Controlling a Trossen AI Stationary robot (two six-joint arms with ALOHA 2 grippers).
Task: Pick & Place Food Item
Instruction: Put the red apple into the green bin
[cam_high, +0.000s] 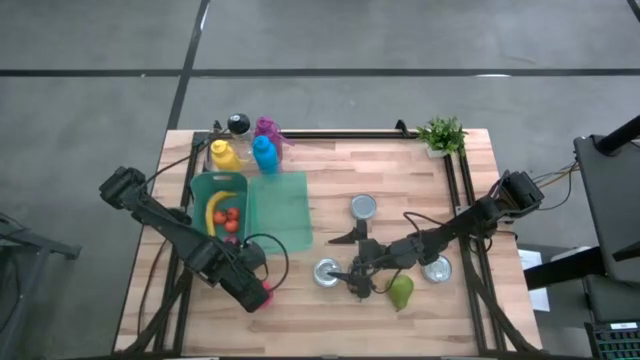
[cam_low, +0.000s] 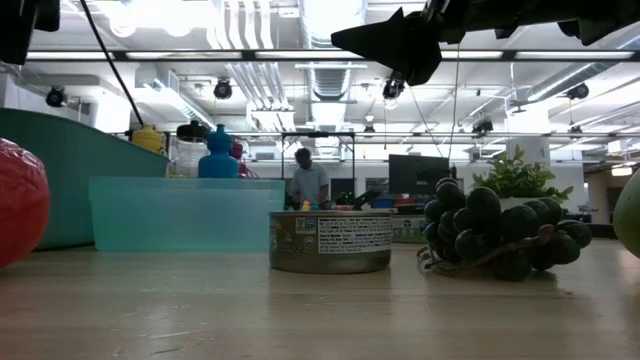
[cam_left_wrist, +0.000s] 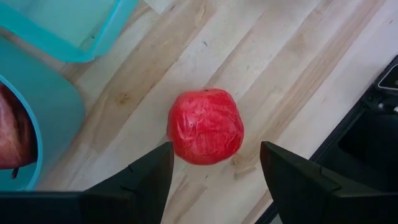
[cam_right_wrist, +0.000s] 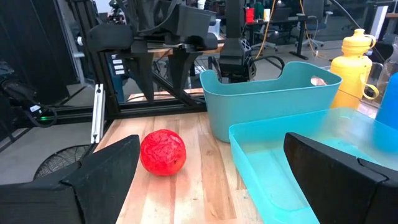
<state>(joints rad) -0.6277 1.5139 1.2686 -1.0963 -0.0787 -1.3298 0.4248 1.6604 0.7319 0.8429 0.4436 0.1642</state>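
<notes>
A round red fruit (cam_left_wrist: 205, 126) rests on the wooden table near its front edge, left of centre (cam_high: 267, 296). My left gripper (cam_left_wrist: 214, 177) hangs open just above it, pointing down, one finger to either side and clear of it; the right wrist view shows the gap between this gripper (cam_right_wrist: 163, 87) and the fruit (cam_right_wrist: 163, 152). My right gripper (cam_high: 348, 262) is open and level over the table's middle, facing the fruit, with nothing between its fingers (cam_right_wrist: 211, 186). A teal bin (cam_high: 200, 190) at the left holds a banana (cam_high: 214, 208) and small red fruits.
A clear teal tray (cam_high: 282, 210) lies beside the bin. Three tin cans (cam_high: 363, 207) (cam_high: 327, 272) (cam_high: 437, 268), dark grapes (cam_low: 490, 235) and a green pear (cam_high: 400, 292) sit around my right arm. Bottles (cam_high: 263, 152) and a small plant (cam_high: 441, 135) line the far edge.
</notes>
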